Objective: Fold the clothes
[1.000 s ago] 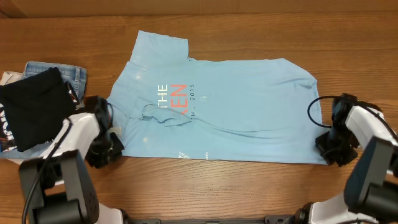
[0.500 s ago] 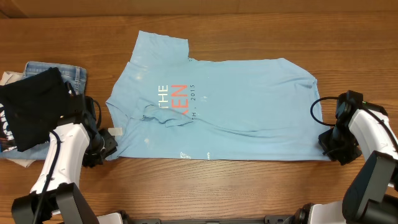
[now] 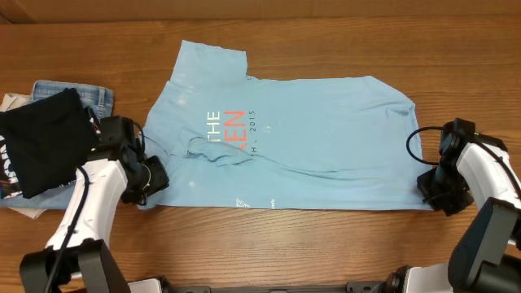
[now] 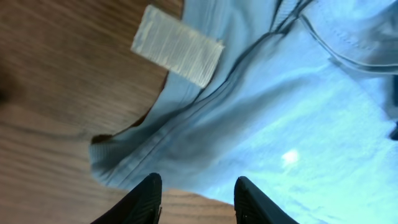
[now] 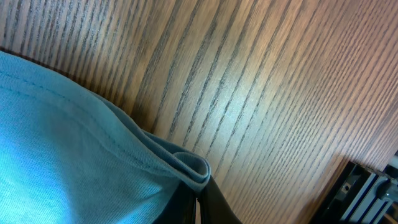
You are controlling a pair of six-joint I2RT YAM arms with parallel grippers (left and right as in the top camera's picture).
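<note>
The clothes, a light sky-blue T-shirt (image 3: 309, 138) with red-orange and white lettering, lie spread flat on the wooden table. At the shirt's near left corner my left gripper (image 3: 151, 177) stands open. In the left wrist view its fingertips (image 4: 151, 190) are apart just short of the rumpled seam edge (image 4: 155, 149), with wood and blue cloth between them. A white label (image 4: 177, 45) sticks out past that edge. My right gripper (image 3: 440, 192) is at the near right corner, shut on the folded hem (image 5: 193, 165) of the T-shirt.
A black garment with white print (image 3: 45, 138) lies on blue jeans (image 3: 96, 96) at the left edge, close behind my left arm. Bare wood (image 5: 280, 93) runs along the front and to the right of the shirt.
My left gripper first drew back to the left, then came right onto the shirt's near left corner. The right gripper has held its place on the hem.
</note>
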